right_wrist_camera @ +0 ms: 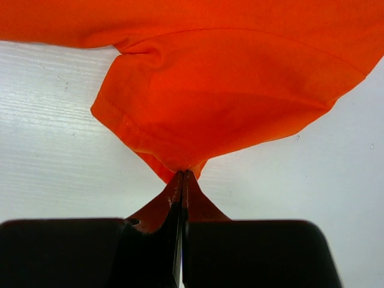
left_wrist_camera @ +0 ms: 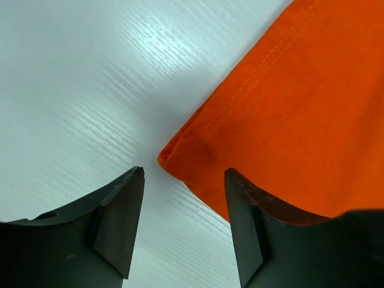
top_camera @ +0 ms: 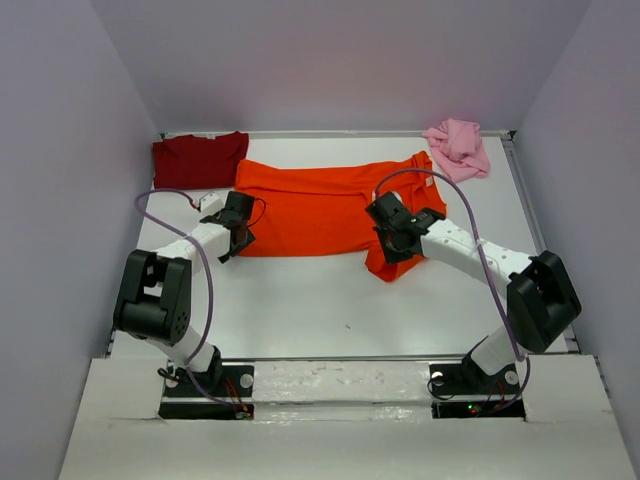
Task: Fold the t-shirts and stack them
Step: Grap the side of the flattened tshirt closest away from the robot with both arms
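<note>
Bright orange short-sleeved cloth t-shirt point(top_camera: 310, 205), lying crosswise over the middle of the white glossy surface point(top_camera: 330, 310), flat along its left part and rumpled at its right end. A dark red cloth t-shirt point(top_camera: 200, 160) lies in the far left corner just beside it; whether the two touch cannot be told. A pale pink cloth t-shirt point(top_camera: 458, 147) is crumpled in the far right corner, apart from the orange one. The left jaws stand apart, low over the surface, with the stitched hem corner of the orange shirt just ahead of the gap. The right jaws are pressed together on a pinch of the orange shirt's edge, the cloth tenting toward them. The fabric is judged light and limp: it should sag from any single hold and is best taken at hemmed corners, where the doubled cloth gives more to grip. The smooth surface probably lets cloth slide when dragged. Plain pale walls point(top_camera: 80, 150) enclose the left, far and right sides, close to both corner shirts.
</note>
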Available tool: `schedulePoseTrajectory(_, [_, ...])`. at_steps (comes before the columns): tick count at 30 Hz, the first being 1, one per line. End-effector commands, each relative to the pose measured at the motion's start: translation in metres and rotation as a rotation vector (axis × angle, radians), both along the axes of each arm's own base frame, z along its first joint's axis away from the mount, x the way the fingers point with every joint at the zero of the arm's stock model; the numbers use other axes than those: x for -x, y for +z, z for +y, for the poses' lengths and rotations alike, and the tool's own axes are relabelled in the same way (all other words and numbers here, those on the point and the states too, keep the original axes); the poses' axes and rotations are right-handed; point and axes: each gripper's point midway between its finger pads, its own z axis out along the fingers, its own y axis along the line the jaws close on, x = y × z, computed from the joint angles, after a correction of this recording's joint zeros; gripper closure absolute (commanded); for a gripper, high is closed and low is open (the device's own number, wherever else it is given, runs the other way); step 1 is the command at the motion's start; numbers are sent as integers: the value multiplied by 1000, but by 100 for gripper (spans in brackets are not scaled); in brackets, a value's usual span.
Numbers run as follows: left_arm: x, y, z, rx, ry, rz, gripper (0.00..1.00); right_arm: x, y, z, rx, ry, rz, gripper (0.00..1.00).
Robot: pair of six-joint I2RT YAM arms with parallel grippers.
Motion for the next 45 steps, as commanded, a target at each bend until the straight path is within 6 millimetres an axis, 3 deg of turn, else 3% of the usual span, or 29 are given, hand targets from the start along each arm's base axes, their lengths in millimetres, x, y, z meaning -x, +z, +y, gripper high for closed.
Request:
schedulePoseTrajectory(1, [2, -11, 9, -16, 39, 13, 37, -4, 20, 7, -58, 16, -68, 100])
schedulePoseTrajectory(8, [3, -22, 10, -12, 41, 33, 39, -2, 22, 7, -67, 20, -68, 100])
schedulePoseTrajectory(13, [1, -33, 9, 11, 37, 59, 51, -2, 23, 7, -69, 19, -73, 100])
schedulePoseTrajectory(14, [2, -35, 8, 13, 29, 67, 56, -1, 23, 6, -69, 18, -73, 100])
schedulePoseTrajectory(15, [0, -35, 8, 21, 30, 58, 80, -1, 22, 6, -68, 18, -70, 100])
schedulePoseTrajectory(16, [2, -37, 8, 29, 36, 66, 92, -1, 23, 5, -62, 14, -75, 100])
schedulePoseTrajectory(18, [2, -38, 9, 36, 38, 68, 100, -2, 23, 2, -51, 4, -85, 100])
schedulePoseTrajectory(25, [-3, -24, 4, 56, 5, 33, 100, -18, 27, -33, 112, -137, -200, 100])
schedulePoseTrajectory(30, [-9, -9, 1, 58, -22, 14, 100, -32, 35, -37, 109, -203, -268, 100])
schedulePoseTrajectory(35, [-18, 6, -2, 68, -47, -17, 100, -54, 61, -45, 95, -258, -354, 100])
schedulePoseTrajectory(38, [-26, 15, -5, 68, -63, -31, 100, -70, 73, -59, 115, -311, -391, 100])
schedulePoseTrajectory(45, [-46, 43, -8, 54, -104, -76, 100, -104, 82, -98, 141, -406, -424, 100])
